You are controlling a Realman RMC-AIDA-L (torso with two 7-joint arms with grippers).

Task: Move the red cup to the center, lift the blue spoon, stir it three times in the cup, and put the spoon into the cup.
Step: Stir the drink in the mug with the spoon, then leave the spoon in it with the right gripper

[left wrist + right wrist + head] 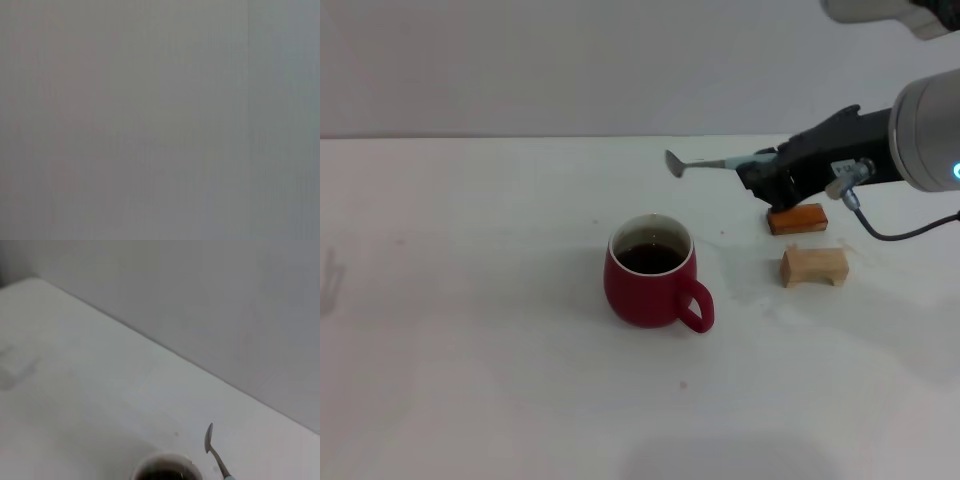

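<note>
The white tabletop (470,380) carries three things. The red cup (650,272) stands near the middle, upright, its loop handle turned to the near right and dark liquid inside. To its right, well apart from it, lie an orange-brown flat block (798,217) farther back and a pale wooden block (814,266) just nearer, the two close together but not touching.
</note>
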